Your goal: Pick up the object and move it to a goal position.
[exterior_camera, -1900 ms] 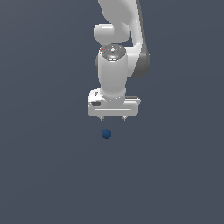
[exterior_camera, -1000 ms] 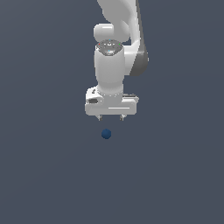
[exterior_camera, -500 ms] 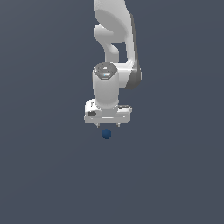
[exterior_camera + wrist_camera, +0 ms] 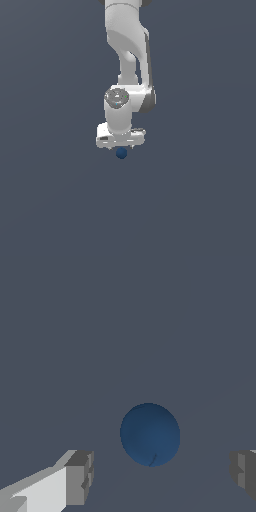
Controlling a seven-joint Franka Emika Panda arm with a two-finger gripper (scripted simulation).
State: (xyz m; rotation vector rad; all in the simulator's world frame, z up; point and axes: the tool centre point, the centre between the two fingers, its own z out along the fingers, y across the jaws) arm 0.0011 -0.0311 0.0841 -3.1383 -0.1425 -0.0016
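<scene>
**user1:** ok so where's the ball at? All I get from the exterior view is the white arm [image 4: 127, 45] pointing straight down over a flat dark grey surface [image 4: 45, 200].

**user2:** the little dark blue ball [image 4: 121, 153] is peeking out right under the end effector [image 4: 120, 148], pretty much centred below the white hand body. Fingers are basically hidden in that view, so it's hard to read anything there.

**user1:** and the wrist view?

**user2:** way clearer. Ball [image 4: 150, 434] sits between the two grey fingertips [image 4: 80, 477], one each side, with obvious grey gaps between it and both of them. The end effector [image 4: 160, 476] is spread wide and not touching the ball, nothing grasped. Ball looks smooth with a short dark line near its lower edge, and it's a lot narrower than the spread of the fingers.

**user1:** is it resting on the surface?

**user2:** looks like it, but honestly I can't tell for sure, no clear shadow.
</scene>
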